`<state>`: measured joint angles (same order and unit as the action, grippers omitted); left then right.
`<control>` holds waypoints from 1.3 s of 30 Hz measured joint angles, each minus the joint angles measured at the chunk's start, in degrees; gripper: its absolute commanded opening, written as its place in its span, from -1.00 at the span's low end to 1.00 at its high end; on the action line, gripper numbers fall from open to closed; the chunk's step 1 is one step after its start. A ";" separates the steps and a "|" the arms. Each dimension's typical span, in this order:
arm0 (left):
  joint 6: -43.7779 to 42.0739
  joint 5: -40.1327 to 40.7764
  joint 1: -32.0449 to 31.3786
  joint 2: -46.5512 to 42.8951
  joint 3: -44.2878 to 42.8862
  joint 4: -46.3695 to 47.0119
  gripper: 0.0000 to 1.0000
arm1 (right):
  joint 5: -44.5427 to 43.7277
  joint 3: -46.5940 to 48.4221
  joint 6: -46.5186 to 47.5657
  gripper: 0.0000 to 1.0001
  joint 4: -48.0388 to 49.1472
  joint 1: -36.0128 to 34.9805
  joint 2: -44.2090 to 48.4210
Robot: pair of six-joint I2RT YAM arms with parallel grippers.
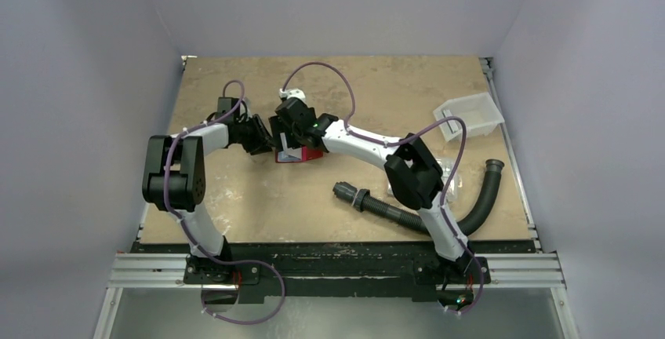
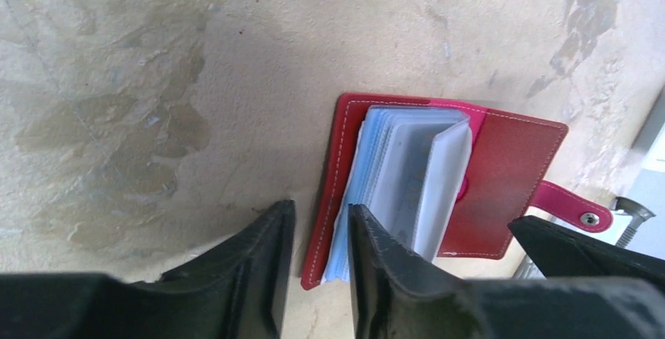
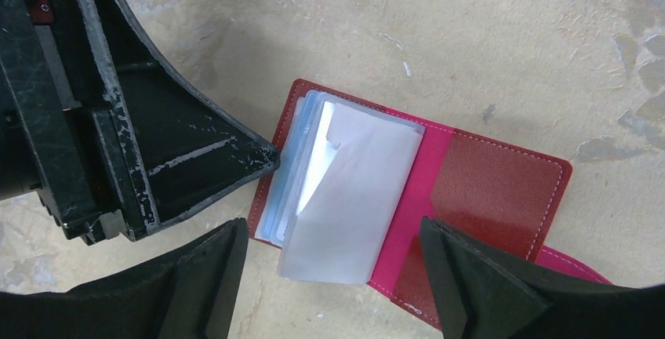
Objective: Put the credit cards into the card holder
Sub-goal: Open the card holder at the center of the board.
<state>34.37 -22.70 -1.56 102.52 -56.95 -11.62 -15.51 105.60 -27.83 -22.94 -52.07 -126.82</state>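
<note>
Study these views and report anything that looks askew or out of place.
The card holder lies open on the table, and its clear sleeves do not lie flat: the top one curls up, half-turned. The table shows blotchy worn patches. Nothing looks spilled.

Desk scene, partly masked: the left end effector [image 2: 320,212] hides the near corner of the card holder [image 2: 514,170], and the right end effector [image 3: 333,227] cuts off its closing tab [image 3: 576,264]. From above, only some red and part of the pale sleeves show. Whether the cloudy sleeves [image 3: 353,198] hold credit cards cannot be told.
</note>
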 measured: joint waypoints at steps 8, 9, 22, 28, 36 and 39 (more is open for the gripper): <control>0.98 -1.64 0.17 2.27 -1.33 -0.09 -0.46 | -0.98 -0.17 -0.81 0.87 0.98 -0.46 -1.22; 1.01 -1.75 0.17 2.38 -1.40 -0.07 -0.47 | -1.60 -0.17 -0.90 0.87 1.11 -0.61 -1.42; 1.03 -2.34 0.31 2.99 -1.77 -0.11 -0.51 | -5.46 1.07 -1.14 0.76 1.64 -1.97 -6.84; 0.98 -2.29 0.31 2.99 -1.77 -0.13 -0.51 | -6.01 -0.87 -2.97 0.34 3.17 -1.88 -6.29; 0.94 -2.25 0.31 2.97 -1.79 -0.13 -0.48 | 4.28 -20.39 -4.98 -0.25 15.69 2.58 4.83; 0.63 -2.43 0.31 2.91 -1.79 -0.07 -0.40 | 12.74 -26.32 -6.36 -0.34 23.65 6.56 7.17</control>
<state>35.00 -25.12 -1.26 105.43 -58.74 -11.68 -2.76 79.29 -34.20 0.71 -45.52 -119.66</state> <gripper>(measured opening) 0.257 0.658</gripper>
